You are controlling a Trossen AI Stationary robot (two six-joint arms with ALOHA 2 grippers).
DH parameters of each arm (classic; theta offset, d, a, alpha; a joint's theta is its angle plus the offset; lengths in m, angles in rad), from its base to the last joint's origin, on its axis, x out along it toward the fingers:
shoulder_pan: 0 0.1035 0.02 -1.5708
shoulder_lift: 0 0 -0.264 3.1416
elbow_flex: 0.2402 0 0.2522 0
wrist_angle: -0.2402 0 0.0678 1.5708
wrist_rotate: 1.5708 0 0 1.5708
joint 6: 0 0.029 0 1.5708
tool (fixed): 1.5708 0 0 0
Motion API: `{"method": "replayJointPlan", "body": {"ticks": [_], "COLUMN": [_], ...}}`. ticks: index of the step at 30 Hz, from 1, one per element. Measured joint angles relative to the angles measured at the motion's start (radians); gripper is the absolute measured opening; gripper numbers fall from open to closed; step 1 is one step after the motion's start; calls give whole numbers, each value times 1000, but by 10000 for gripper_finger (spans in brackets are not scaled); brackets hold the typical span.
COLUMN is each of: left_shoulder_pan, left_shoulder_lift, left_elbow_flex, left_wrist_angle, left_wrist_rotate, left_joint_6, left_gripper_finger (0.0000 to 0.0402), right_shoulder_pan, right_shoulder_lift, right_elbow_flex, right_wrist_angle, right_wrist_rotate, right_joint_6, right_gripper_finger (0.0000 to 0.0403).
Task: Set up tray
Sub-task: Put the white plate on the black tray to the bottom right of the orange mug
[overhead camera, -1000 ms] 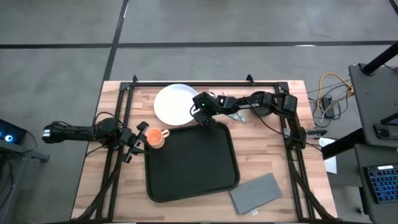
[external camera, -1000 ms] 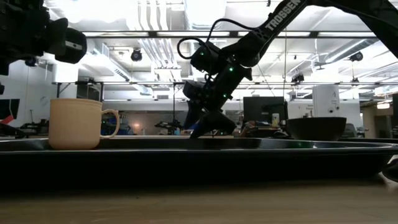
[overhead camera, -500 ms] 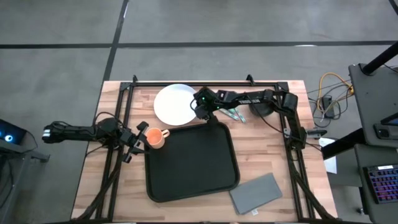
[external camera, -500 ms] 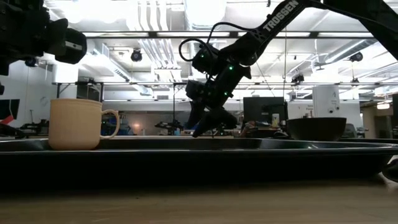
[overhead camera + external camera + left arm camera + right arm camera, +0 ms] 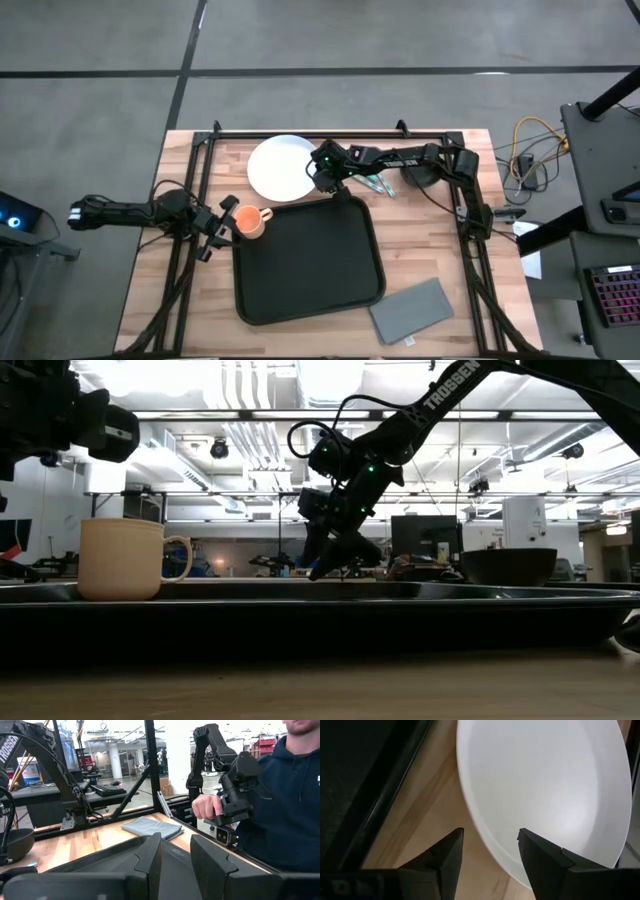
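The black tray (image 5: 305, 260) beside the right end effector (image 5: 322, 186) is looking matt plastic; the white plate (image 5: 550, 790) glossy and smooth; the counter (image 5: 430, 235) pale wood.

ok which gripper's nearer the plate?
Right. The right gripper is open at the plate's edge beside the tray; the left gripper sits off by the mug.

At the centre of the high view lies the black tray (image 5: 308, 260), with a plain white plate (image 5: 284, 167) above it. An orange mug (image 5: 250, 221) sits on the tray's upper-left corner and a flat grey napkin (image 5: 411, 309) at lower right, all on the pale striped wooden table (image 5: 440, 240).
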Motion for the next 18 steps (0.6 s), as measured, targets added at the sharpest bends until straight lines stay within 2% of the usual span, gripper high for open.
{"method": "replayJointPlan", "body": {"ticks": [11, 18], "left_shoulder_pan": [0, 0], "left_shoulder_lift": [0, 0], "left_elbow_flex": [0, 0], "left_wrist_angle": [0, 0], "left_wrist_rotate": [0, 0], "left_joint_6": [0, 0], "left_gripper_finger": [85, 85], "right_shoulder_pan": [-2, -45], "right_shoulder_lift": [0, 0], "right_elbow_flex": [0, 23], "right_wrist_angle": [2, 7], "right_wrist_rotate": [-39, -47], "right_joint_6": [-24, -30], "right_gripper_finger": [180, 180]}}
